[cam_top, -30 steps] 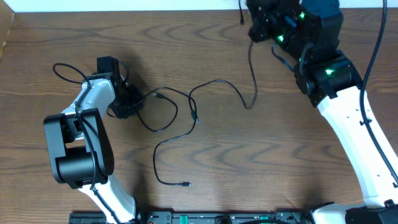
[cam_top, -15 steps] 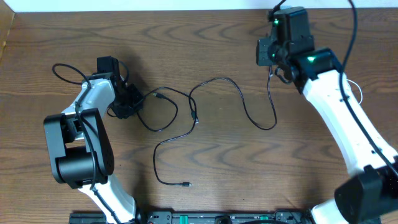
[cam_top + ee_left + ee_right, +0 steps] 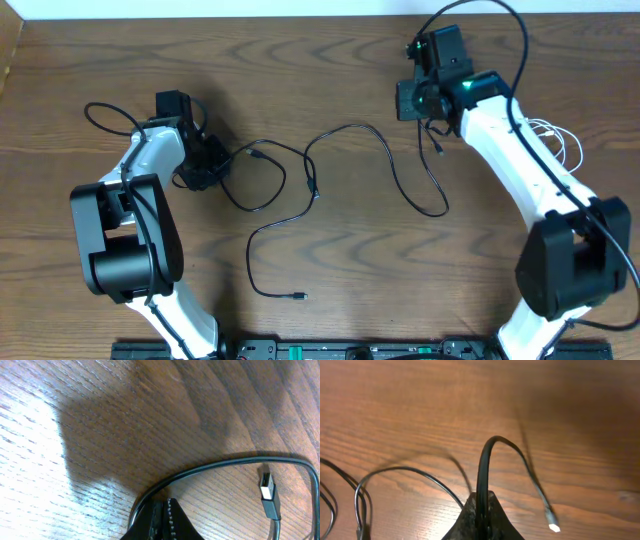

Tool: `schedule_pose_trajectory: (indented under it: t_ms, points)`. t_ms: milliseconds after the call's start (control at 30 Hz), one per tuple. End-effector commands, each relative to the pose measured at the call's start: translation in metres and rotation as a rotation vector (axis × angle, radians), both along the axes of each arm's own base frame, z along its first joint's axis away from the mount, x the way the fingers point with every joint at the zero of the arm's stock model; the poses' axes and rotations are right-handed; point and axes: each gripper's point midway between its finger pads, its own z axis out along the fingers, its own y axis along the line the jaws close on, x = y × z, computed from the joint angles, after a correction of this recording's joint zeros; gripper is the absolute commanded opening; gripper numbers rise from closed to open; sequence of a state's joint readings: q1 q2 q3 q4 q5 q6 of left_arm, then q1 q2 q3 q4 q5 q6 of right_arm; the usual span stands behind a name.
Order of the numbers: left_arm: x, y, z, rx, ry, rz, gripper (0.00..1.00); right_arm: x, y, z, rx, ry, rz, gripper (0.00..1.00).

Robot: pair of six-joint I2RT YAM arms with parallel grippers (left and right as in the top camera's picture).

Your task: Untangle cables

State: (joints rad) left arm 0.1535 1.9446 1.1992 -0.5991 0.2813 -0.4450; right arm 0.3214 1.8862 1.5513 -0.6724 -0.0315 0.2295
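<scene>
The brown wooden tabletop (image 3: 330,60) fills the frame. The left arm (image 3: 130,230) curls in at the left of the frame and the right arm (image 3: 520,170) reaches up along the right.

The left gripper (image 3: 162,510) is pressed together, pinching one black cable (image 3: 262,225) low to the wood at centre left. The right gripper (image 3: 482,505) is likewise clamped on the other black cable (image 3: 390,170) at upper right, with a short tail arching out of it. A white cable (image 3: 562,140) lies apart at the right edge, just beside the right arm.

The two black cords meet at a spot in the middle of the frame. From overhead I cannot tell whether they are twisted there or merely crossed.

These cords look light, limp and smooth. They should follow a pull readily, but a loop may snag on a plug (image 3: 267,492). A hold a little behind the plug (image 3: 553,527) seems best, since the bare cord could slip through the grip
</scene>
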Motion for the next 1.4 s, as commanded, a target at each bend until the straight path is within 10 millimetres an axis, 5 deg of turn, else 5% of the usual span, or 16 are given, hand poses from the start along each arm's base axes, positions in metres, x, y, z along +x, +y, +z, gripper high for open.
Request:
schedule_pose_trajectory:
  t_ms: [0, 467, 900, 1367]
  points:
    - [-0.013, 0.01, -0.013, 0.045, 0.059, 0.016, 0.08, -0.001, 0.002, -0.015, 0.024, 0.049, 0.022, 0.01]
    - [-0.013, 0.01, -0.013, 0.044, 0.059, 0.016, 0.08, -0.012, 0.015, -0.08, 0.002, 0.187, 0.141, 0.04]
    - [-0.013, 0.01, -0.013, 0.044, 0.059, 0.016, 0.08, -0.024, 0.038, -0.101, 0.048, 0.208, 0.398, 0.34]
    - [-0.013, 0.01, -0.013, 0.044, 0.059, 0.016, 0.08, -0.014, 0.048, -0.134, 0.065, 0.203, 0.412, 0.32]
